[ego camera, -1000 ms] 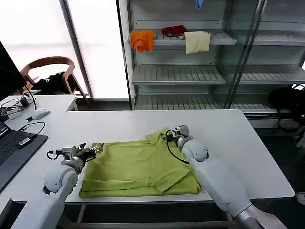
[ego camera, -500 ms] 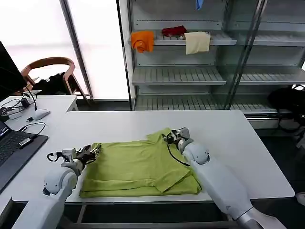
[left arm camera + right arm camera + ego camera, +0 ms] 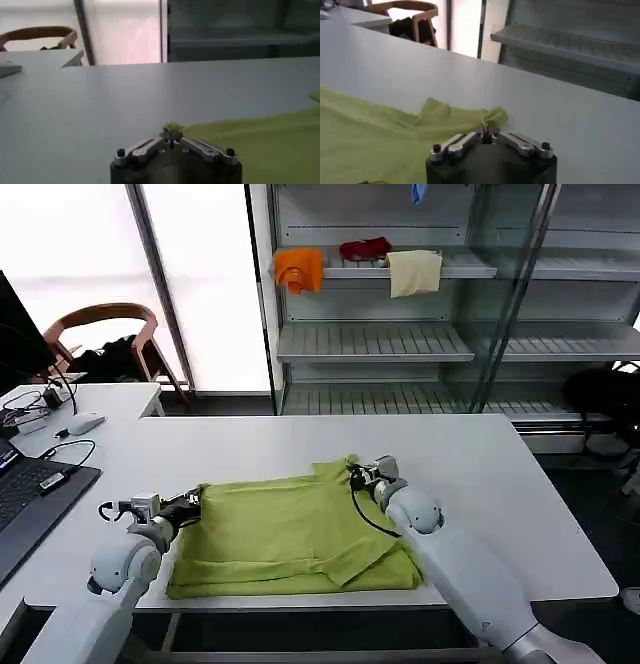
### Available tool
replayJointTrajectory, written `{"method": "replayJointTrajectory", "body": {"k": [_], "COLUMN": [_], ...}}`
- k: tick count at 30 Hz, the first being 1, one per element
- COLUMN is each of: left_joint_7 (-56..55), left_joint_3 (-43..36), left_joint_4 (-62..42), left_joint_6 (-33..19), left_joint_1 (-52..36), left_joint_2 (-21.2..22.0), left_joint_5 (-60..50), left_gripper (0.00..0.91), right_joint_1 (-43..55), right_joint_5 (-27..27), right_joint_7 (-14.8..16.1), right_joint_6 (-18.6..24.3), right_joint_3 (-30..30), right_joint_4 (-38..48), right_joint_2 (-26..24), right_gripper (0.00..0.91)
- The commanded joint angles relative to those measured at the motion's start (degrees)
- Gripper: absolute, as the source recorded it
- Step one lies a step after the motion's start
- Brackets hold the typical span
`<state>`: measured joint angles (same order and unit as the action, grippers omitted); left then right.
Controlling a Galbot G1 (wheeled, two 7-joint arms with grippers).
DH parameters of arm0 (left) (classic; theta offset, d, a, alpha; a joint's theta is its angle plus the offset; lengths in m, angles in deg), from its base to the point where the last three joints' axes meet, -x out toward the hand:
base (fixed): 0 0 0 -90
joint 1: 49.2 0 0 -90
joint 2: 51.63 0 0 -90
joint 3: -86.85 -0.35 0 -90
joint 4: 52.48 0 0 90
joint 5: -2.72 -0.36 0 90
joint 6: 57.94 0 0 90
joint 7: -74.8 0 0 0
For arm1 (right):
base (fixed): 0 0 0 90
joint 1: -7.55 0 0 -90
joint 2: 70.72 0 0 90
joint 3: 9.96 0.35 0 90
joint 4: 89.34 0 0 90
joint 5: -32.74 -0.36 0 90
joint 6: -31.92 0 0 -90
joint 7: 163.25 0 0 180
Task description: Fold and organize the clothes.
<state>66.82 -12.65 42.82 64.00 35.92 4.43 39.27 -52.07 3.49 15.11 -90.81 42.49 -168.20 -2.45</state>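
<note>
The lime-green T-shirt point(image 3: 290, 529) lies partly folded on the white table point(image 3: 250, 449), near the front edge. My left gripper point(image 3: 194, 502) is shut on the shirt's far left corner; in the left wrist view the gripper point(image 3: 171, 133) pinches a tuft of green fabric point(image 3: 260, 142). My right gripper point(image 3: 354, 475) is shut on the shirt's far right corner, and the right wrist view shows the gripper point(image 3: 487, 131) closed on bunched cloth point(image 3: 385, 135). Both hold the far edge low over the table.
A laptop point(image 3: 25, 499), cables and a mouse point(image 3: 85, 422) sit on the left desk. Behind the table stands a shelf rack point(image 3: 400, 339) with an orange cloth point(image 3: 299, 268), a red item and a cream cloth point(image 3: 414, 271). A chair point(image 3: 105, 334) stands at the back left.
Both grippers have closed on the shirt's far edge, and the fabric between them lies much the same. The grips have just shut.
</note>
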Motion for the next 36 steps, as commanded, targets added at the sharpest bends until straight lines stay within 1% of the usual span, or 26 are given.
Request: {"method": "replayJointTrajectory", "body": {"k": [1,8,13,18,24,26,30,36], "left_joint_7": [-0.8,-1.0,-0.7,-1.7,-3.8,-5.0,-8.5,-10.1], "left_joint_3": [1.2,3.4,4.4,5.3,6.6,6.9,7.5,9.8], "left_joint_4": [3.5,8.7,12.3,17.5,23.1,25.0,29.0,30.3], "left_joint_6": [-3.2,-4.6,-5.7,-6.5,-6.5,-6.0,-4.7,-4.3], "left_joint_1": [1.8,5.2,9.1,12.9,17.9,20.1,23.6,27.0], "left_joint_2": [-0.5,-2.3,-3.3,-3.1,-2.8,-2.6,-1.8,-1.9], "left_joint_5": [-0.3,-0.3,-0.5,-1.9,-3.2,-4.3,-7.4,-9.6], "left_gripper": [0.000,0.000,0.000,0.000,0.000,0.000,0.000,0.000], "right_joint_1": [-2.1,-5.8,-8.1,-11.2,-15.0,-16.6,-20.7,-26.0], "right_joint_5": [0.1,-1.6,-4.8,-6.3,-7.8,-7.7,-7.2,-7.0], "right_joint_7": [-0.3,-0.4,-3.3,-6.0,-7.7,-7.9,-7.5,-7.5], "right_joint_6": [2.1,3.0,4.4,4.8,5.1,5.3,5.8,6.0], "right_joint_3": [1.1,4.4,6.5,7.1,7.6,8.1,9.3,10.9], "right_joint_4": [-6.2,-13.1,-17.1,-22.5,-29.0,-30.1,-32.7,-37.1], "right_joint_2": [-1.8,-4.5,-6.1,-8.7,-12.6,-12.9,-13.6,-15.2], "right_gripper": [0.000,0.000,0.000,0.000,0.000,0.000,0.000,0.000]}}
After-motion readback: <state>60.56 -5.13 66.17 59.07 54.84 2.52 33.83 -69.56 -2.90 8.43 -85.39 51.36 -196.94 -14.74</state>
